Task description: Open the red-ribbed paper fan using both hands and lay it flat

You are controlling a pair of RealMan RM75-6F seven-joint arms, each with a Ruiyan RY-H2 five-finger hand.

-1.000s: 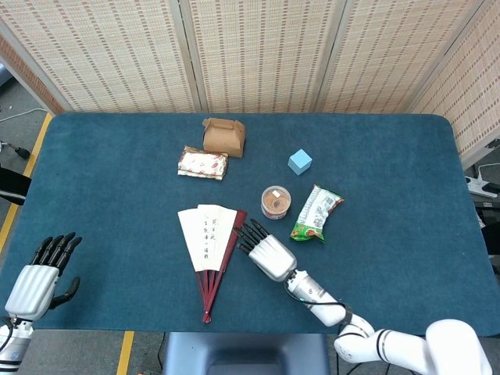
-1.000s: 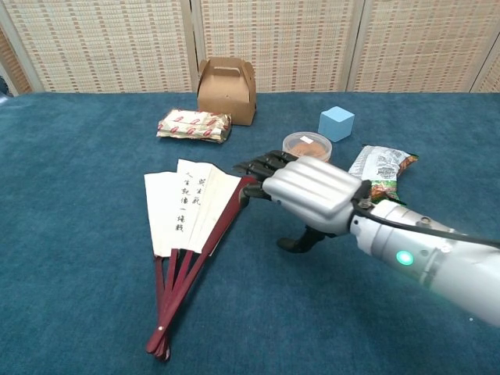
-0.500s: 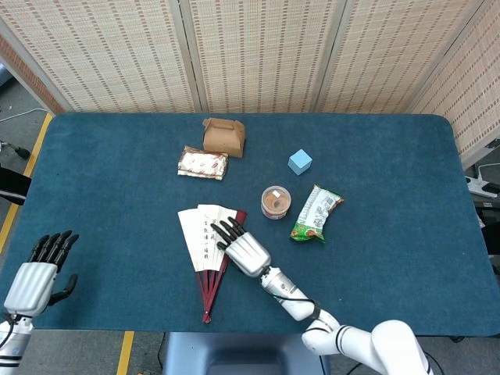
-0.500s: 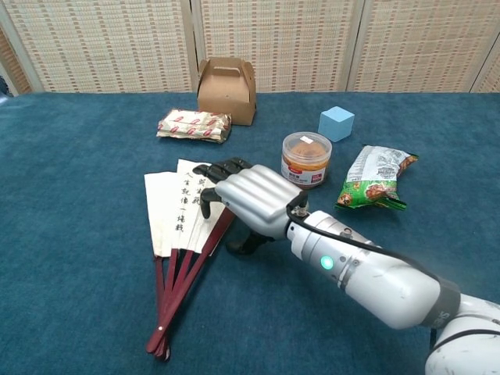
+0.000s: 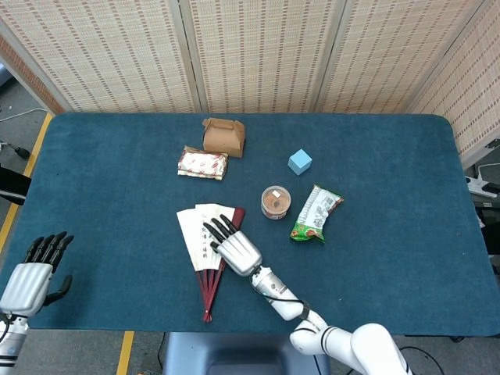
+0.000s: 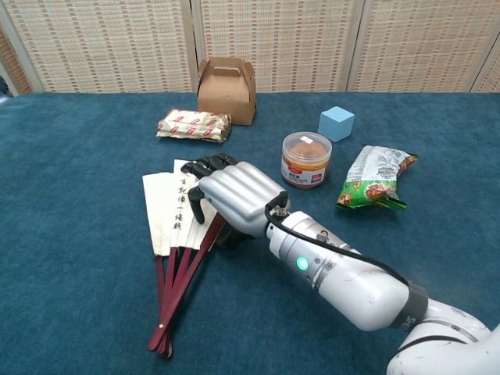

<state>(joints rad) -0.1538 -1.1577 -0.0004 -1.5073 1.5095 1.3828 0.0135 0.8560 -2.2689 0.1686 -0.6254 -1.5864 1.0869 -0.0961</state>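
The red-ribbed paper fan (image 5: 201,234) (image 6: 164,211) lies partly spread on the blue table, white leaves with black writing pointing away from me and red ribs meeting at a pivot near the front edge. My right hand (image 5: 231,248) (image 6: 233,195) lies palm down over the fan's right side, dark fingers (image 6: 205,167) spread on the paper and outer red rib. It holds nothing. My left hand (image 5: 33,272) hovers at the table's front left corner, far from the fan, fingers apart and empty; the chest view does not show it.
Behind the fan are a brown carton (image 5: 224,137) (image 6: 226,88) and a red-patterned packet (image 5: 202,163) (image 6: 194,125). To the right stand a lidded round tub (image 5: 275,201) (image 6: 305,159), a light blue cube (image 5: 300,162) (image 6: 336,123) and a green snack bag (image 5: 317,213) (image 6: 376,176).
My right hand has moved left from beside the fan's right rib onto the fan itself. The fan's leaves have shifted slightly left. My left hand has hardly moved.
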